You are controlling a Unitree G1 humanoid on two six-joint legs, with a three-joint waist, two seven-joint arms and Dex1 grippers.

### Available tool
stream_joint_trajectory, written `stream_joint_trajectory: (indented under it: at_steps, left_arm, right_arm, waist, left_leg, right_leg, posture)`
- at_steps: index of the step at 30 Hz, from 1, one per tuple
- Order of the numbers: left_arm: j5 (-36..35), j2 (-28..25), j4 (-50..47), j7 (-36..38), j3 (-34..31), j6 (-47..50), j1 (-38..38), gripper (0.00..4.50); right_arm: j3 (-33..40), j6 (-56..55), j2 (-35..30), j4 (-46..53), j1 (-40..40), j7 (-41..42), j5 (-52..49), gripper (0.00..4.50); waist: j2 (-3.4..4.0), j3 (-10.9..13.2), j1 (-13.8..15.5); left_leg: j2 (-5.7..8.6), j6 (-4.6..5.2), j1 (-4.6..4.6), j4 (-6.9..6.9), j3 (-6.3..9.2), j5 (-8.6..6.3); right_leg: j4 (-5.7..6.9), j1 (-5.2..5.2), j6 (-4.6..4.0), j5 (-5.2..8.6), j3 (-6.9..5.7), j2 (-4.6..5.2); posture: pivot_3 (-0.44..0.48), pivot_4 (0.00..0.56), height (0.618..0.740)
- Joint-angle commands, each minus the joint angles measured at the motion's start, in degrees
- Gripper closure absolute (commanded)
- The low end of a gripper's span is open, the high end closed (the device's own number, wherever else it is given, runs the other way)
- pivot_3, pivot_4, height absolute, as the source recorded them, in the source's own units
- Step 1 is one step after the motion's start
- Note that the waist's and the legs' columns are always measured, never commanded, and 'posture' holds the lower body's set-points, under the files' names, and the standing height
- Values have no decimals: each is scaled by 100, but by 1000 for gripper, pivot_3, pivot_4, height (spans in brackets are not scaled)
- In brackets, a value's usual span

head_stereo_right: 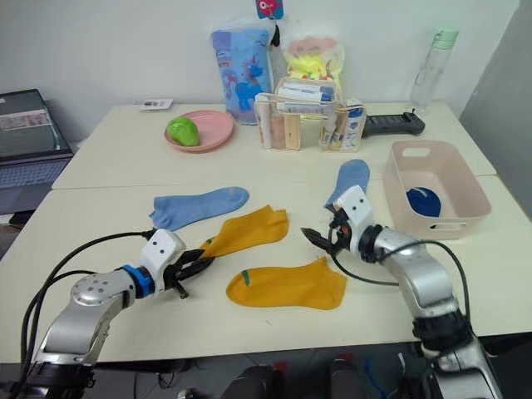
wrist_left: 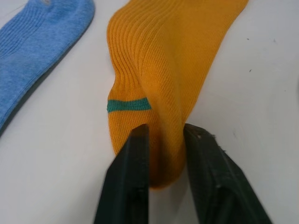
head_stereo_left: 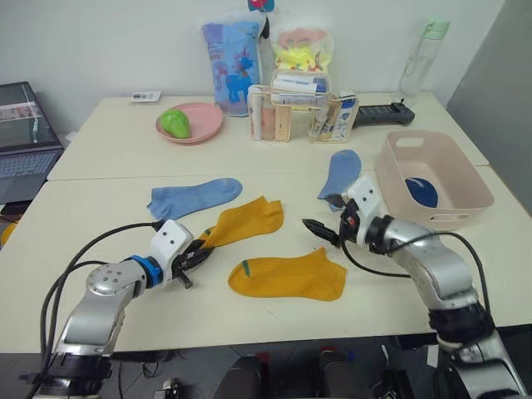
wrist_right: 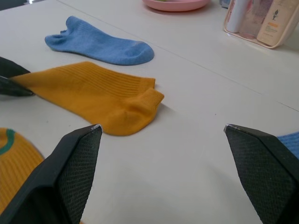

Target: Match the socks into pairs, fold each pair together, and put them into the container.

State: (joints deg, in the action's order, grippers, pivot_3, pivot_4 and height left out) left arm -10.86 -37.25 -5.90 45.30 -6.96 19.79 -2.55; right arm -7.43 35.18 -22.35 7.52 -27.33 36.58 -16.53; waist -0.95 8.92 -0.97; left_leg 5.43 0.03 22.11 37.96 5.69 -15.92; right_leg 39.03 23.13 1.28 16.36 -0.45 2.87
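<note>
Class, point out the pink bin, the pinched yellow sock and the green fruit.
pink bin (head_stereo_left: 475, 181), left eye view, right rim.
pinched yellow sock (wrist_left: 168, 60), left wrist view, ribbed middle.
green fruit (head_stereo_right: 182, 130), right eye view, centre.

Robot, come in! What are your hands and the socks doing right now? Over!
Left tool shut on one mustard yellow sock. Right tool open, empty, above table. Second yellow sock flat between them. Pink bin holds navy bundle. Nothing blocking.

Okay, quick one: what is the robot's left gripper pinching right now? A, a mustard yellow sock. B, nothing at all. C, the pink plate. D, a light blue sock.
A: the left gripper has its fingers closed on the end of a yellow sock, while the blue sock lies apart beside it.
</note>
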Motion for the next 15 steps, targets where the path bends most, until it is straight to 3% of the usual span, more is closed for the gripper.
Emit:
stream_joint_trajectory:
  at_steps: [1, 6, 8, 15]
  left_arm:
    - [-461, 35, -349, -192, -662, 126, 150, 2107]
    - [-1091, 451, -271, -606, -1245, 338, 23, 482]
    - [-1285, 608, -98, -639, -1286, 498, -6, 38]
    - [-1063, 715, 364, -805, -936, 380, -188, 38]
  right_arm:
    - [-119, -356, 107, -613, -461, 233, 97, 0]
    - [-262, -571, 483, -1665, -1136, 445, 176, 0]
    - [-350, -859, 797, -2678, -1619, 548, 314, 0]
    - [-371, -1520, 1423, -5274, -2893, 707, 760, 0]
  waist:
    - [0, 0, -21]
    - [0, 0, -46]
    - [-1, 0, -59]
    - [-1, 0, -80]
  left_leg:
    - [0, 0, 0, -2, 0, 0]
    - [0, 0, 1, 2, -2, 0]
    - [0, -1, 0, 3, 0, 0]
    - [0, -2, 0, 1, -3, 1]
  right_leg:
    - [-1, 1, 0, 0, 0, 0]
    - [-1, 0, -1, 0, -2, 0]
    - [0, 0, -1, -1, -4, 0]
    - [2, 3, -3, -2, -5, -1]
  posture:
    - [0, 150, 740]
    - [0, 150, 740]
    - [0, 150, 740]
    - [0, 150, 740]
